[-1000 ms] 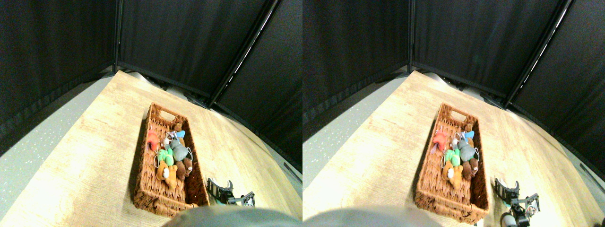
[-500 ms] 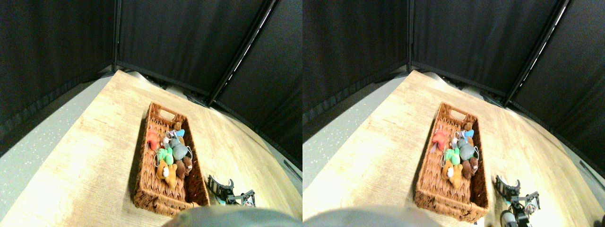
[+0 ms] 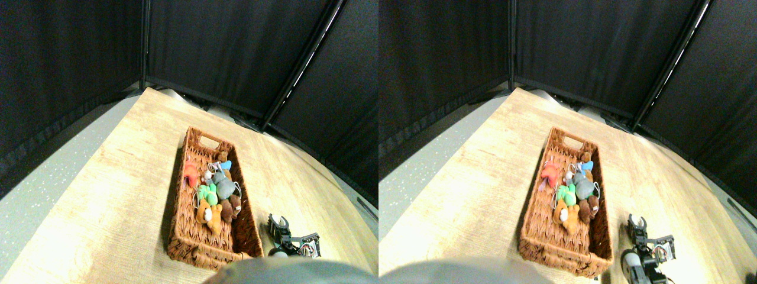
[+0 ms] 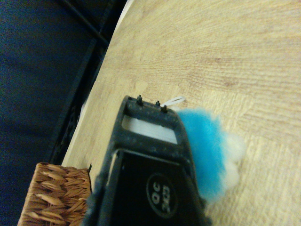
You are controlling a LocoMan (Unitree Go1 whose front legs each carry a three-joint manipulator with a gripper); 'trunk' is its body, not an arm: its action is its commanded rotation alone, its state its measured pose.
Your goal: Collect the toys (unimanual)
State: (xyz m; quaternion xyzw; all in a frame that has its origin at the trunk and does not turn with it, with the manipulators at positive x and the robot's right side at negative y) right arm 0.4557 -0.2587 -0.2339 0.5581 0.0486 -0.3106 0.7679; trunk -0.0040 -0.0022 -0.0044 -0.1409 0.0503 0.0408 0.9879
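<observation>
— So, where are we with the toys?

— Most of them already lie in the wicker basket (image 3: 213, 198): a red toy (image 3: 190, 173) by the left wall, a grey toy (image 3: 224, 188) and a green toy (image 3: 207, 193) in the middle, an orange toy (image 3: 208, 216) and a dark brown toy (image 3: 230, 209) nearer me, and a small light-blue toy (image 3: 225, 167) toward the far end. I judge the job nearly finished.

— What's left?

— One that I can see. The wrist view shows a fluffy blue toy (image 4: 211, 155) with white patches lying on the table (image 3: 118, 177), right against the claw (image 4: 148, 146), with its loop poking past the jaw's tip.

— Is it gripped?

— I cannot tell. The toy sits beside the dark jaw frame and the gap between the jaws is hidden from me, so I won't call it held.

— And the arm?

— My right manipulator sits low over the table, just beside the basket's near right corner, claw (image 3: 279, 226) pointing away from me. The basket's corner shows at the edge of the wrist view, so the carry to it should be short.
</observation>
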